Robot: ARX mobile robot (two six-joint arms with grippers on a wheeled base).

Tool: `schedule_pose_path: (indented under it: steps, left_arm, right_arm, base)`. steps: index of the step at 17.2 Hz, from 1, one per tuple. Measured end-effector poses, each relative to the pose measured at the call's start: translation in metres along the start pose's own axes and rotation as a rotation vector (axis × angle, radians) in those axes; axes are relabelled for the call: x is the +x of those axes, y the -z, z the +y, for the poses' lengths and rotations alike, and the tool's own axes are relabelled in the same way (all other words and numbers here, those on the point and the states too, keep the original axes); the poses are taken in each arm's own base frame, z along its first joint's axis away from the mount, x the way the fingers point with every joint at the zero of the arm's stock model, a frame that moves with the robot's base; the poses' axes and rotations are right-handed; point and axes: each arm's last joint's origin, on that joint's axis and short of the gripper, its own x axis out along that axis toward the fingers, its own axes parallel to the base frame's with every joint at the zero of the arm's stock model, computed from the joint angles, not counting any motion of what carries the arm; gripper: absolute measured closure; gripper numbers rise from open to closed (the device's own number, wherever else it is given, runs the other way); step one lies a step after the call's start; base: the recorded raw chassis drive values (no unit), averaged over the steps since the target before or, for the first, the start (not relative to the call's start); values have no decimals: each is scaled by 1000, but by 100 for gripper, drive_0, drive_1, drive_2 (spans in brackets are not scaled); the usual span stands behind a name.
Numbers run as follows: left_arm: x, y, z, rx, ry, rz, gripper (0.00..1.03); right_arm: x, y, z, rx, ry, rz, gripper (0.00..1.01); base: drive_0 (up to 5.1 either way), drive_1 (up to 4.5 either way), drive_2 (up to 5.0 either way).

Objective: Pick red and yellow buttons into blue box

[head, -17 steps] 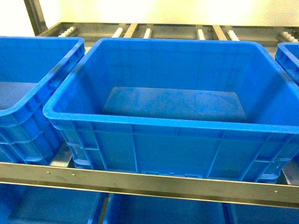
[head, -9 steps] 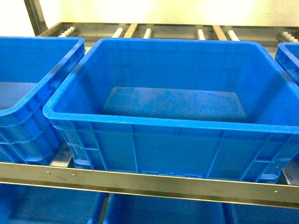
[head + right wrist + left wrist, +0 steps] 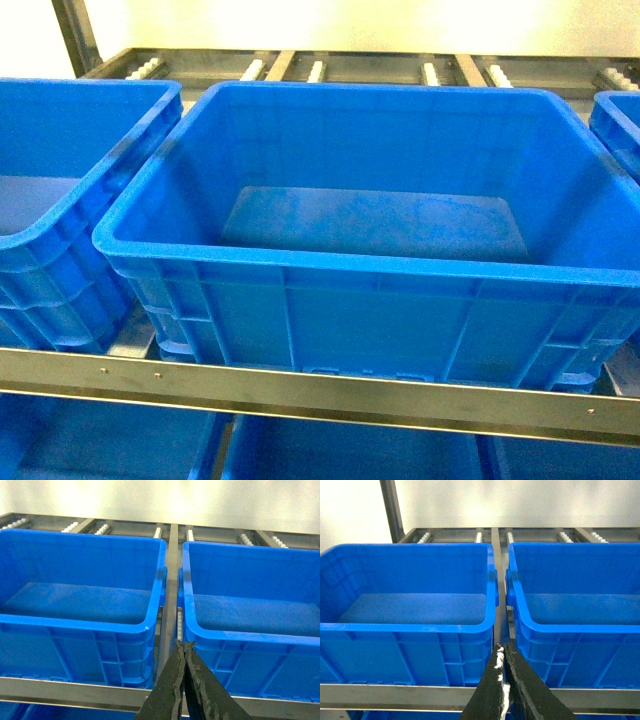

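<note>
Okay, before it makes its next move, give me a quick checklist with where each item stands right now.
1. Blue box in front of the head camera, upright and open at the top: ok.
2. Visible box floor free of objects: ok.
3. Red and yellow buttons located: not ok, neither shows in any view.
4. Left gripper free of a load: ok, its jaws are together with nothing between them.
5. Right gripper free of a load: ok, jaws together and empty.
6. Both grippers outside the crates: ok, each hangs before the gap between two crates, near the metal shelf rail.
</note>
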Motion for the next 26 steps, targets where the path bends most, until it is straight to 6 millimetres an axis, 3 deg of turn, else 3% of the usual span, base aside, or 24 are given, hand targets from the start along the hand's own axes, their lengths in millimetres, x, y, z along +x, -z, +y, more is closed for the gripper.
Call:
schedule_pose_path:
  steps: [4, 5, 6, 15, 16, 19, 20, 26]
  left_arm:
    - [0, 0, 0, 0, 0, -1, 101]
    - [0, 0, 0, -1, 0, 0, 96]
    - [0, 0, 0, -1, 0, -1, 84]
    - [0, 0, 0, -1, 0, 0, 51]
    - [0, 0, 0, -1, 0, 0, 45]
    - [0, 0, 0, -1, 0, -1, 9]
    - [0, 0, 0, 0, 0, -1, 3]
    - [0, 0, 0, 0, 0, -1, 5]
  right_arm:
    - [0, 0, 0, 0, 0, 5, 99]
    - [0, 0, 0, 0, 0, 5, 95]
    - [0, 0, 0, 0, 0, 5, 82]
    - [0, 0, 0, 0, 0, 5, 49]
    - [0, 0, 0, 0, 0, 5, 44]
    - [0, 0, 0, 0, 0, 5, 7]
    - [0, 0, 0, 0, 0, 5, 2]
    - [0, 0, 0, 0, 0, 5, 3]
  base:
    - [0, 0, 0]
    - [0, 0, 0]
    - [0, 0, 0]
    - [0, 0, 0]
    - [0, 0, 0]
    - [0, 0, 0]
    - [0, 0, 0]
    - [0, 0, 0]
